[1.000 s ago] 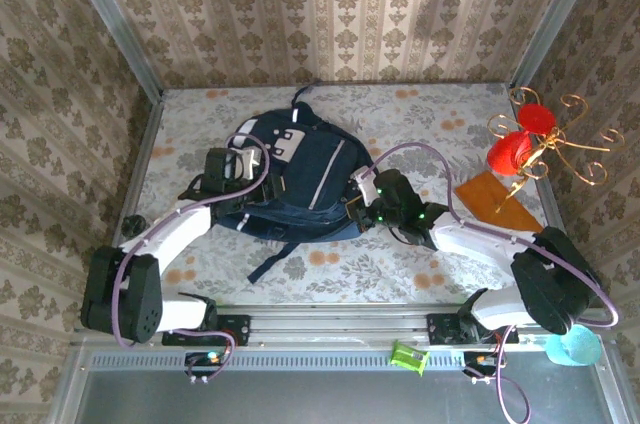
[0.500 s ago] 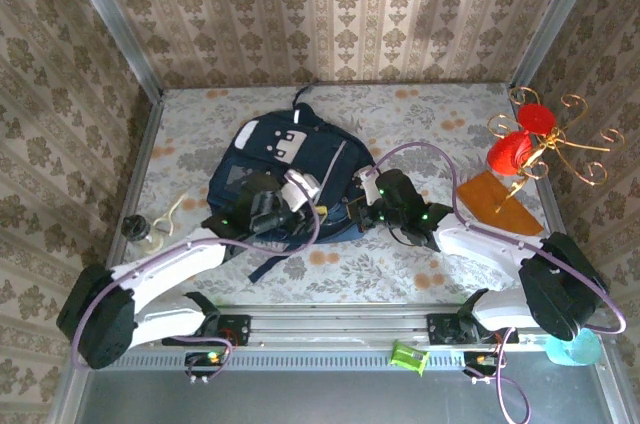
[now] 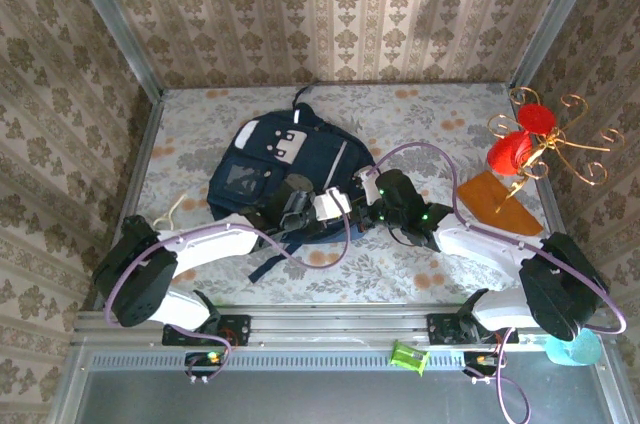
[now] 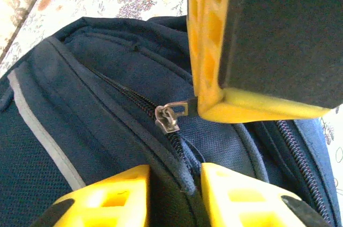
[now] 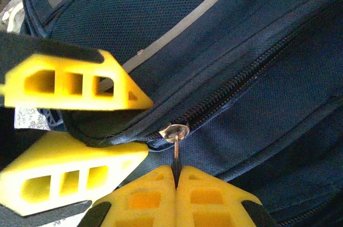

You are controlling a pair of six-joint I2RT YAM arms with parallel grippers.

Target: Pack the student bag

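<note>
The right gripper (image 5: 176,172) is clamping its jaws on the zipper pull (image 5: 175,153) of the student bag (image 3: 300,169). The left gripper (image 4: 175,174) is pinching a fabric fold (image 4: 180,157) just left of it between nearly closed jaws.

1 high view from behind, downward; 2 close wrist views on the zip pull (image 4: 172,115) of the student bag (image 3: 320,169).

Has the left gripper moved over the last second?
Yes. The left gripper swung rightward across the student bag, from left of its white patch to beside the right gripper.
</note>
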